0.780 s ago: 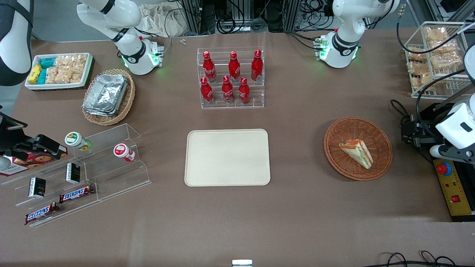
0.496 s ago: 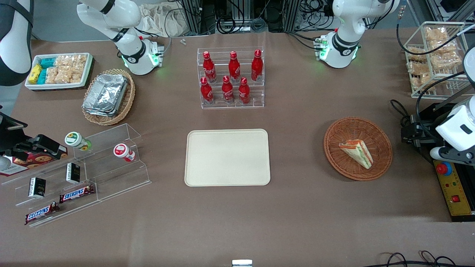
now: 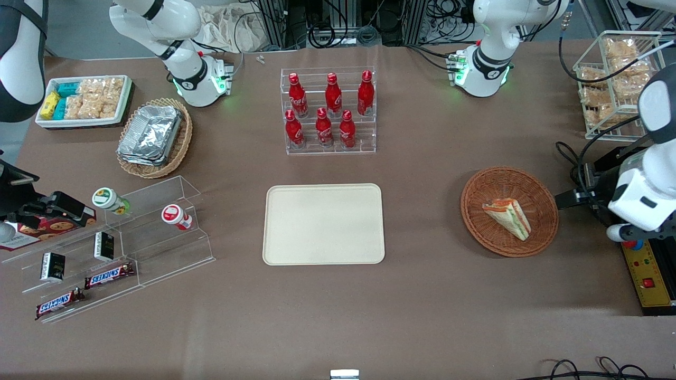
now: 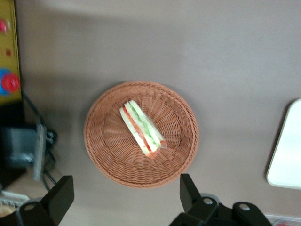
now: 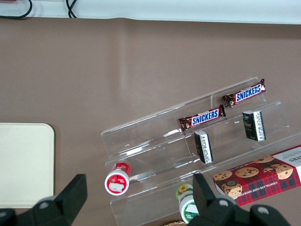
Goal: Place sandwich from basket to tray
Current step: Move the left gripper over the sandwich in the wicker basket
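The sandwich [image 3: 507, 216], a wrapped wedge with orange-red and green layers, lies in the round reddish-brown basket [image 3: 491, 184] toward the working arm's end of the table. The cream tray [image 3: 324, 224] lies flat and bare at the table's middle. My left gripper [image 3: 573, 198] hangs above the table just beside the basket's rim, on the side away from the tray. In the left wrist view the sandwich [image 4: 141, 128] rests in the basket [image 4: 108, 155], a corner of the tray [image 4: 287, 155] shows, and the gripper [image 4: 123, 195] is open wide and empty, its fingers outside the rim.
A clear rack of red bottles [image 3: 329, 111] stands farther from the front camera than the tray. A yellow control box [image 3: 647, 277] and cables lie at the working arm's table edge. A wire rack of snack bags [image 3: 615, 79] stands at that end too. Clear snack shelves [image 3: 121, 248] lie toward the parked arm's end.
My left arm has come down only slightly, and the gripper still sits close to the basket's rim. The sandwich, basket and tray have not moved.
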